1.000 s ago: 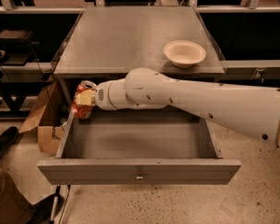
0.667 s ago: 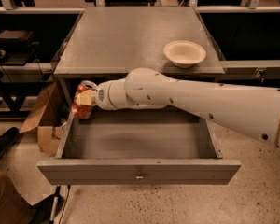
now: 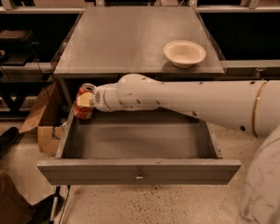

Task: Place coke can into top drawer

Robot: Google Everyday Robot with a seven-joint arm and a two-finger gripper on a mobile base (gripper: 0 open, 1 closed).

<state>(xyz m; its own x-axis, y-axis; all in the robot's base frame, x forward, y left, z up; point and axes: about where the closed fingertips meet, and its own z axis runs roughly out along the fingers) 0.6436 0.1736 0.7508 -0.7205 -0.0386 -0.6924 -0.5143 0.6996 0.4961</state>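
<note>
Gripper [image 3: 86, 100] pinches the coke can [image 3: 82, 112] just below the worktop's [image 3: 130, 36] front left corner, over the open top drawer's [image 3: 138, 171] rear left. A bowl [image 3: 185, 53] sits near the front right corner.

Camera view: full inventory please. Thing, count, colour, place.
coke can: 1, orange-red, held at the drawer's rear left corner
top drawer: 1, grey, pulled open below the cabinet top
bowl: 1, cream, right side of the cabinet top
cabinet: 1, grey, centre
cardboard box: 1, brown, floor left of the drawer
shoes: 2, black, floor at left
arm: 1, white, reaching from the right across the drawer
pincer: 1, arm's left end, shut on the coke can
</note>
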